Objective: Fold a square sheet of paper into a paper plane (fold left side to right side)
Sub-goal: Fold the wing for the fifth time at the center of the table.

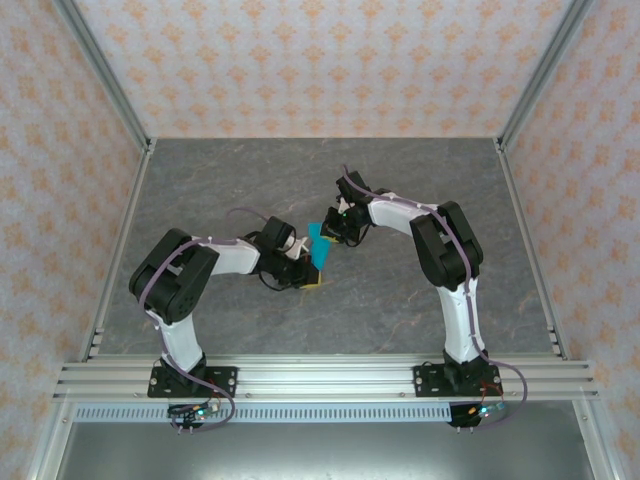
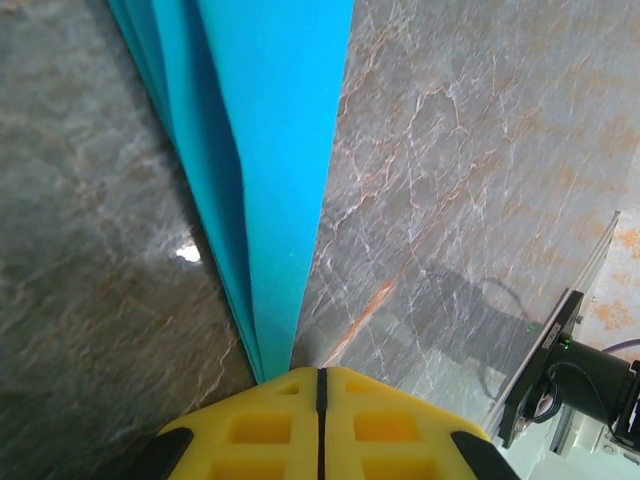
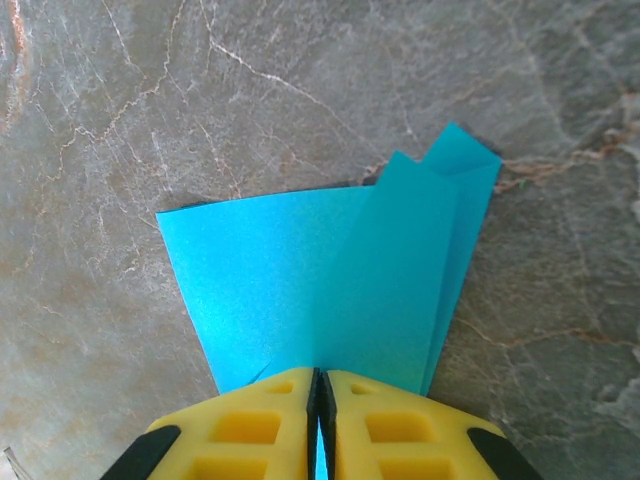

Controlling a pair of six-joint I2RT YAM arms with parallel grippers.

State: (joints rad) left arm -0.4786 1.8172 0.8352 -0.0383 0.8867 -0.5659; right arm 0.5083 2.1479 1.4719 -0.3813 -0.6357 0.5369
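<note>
The blue paper plane [image 3: 330, 290] is under the left claw [image 2: 320, 385] and the right claw [image 3: 318, 382], mid-frame on the worktop [image 1: 390, 320].

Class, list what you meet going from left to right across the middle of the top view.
Left arm → paper → right arm.

Desk surface, marble pattern

The desk [image 1: 400, 190] is a grey slab with pale and rust-coloured veins, bounded at the near edge by aluminium rails [image 1: 320, 378]. The paper plane [image 1: 320, 245] sits over its centre; surface contact cannot be determined.
</note>
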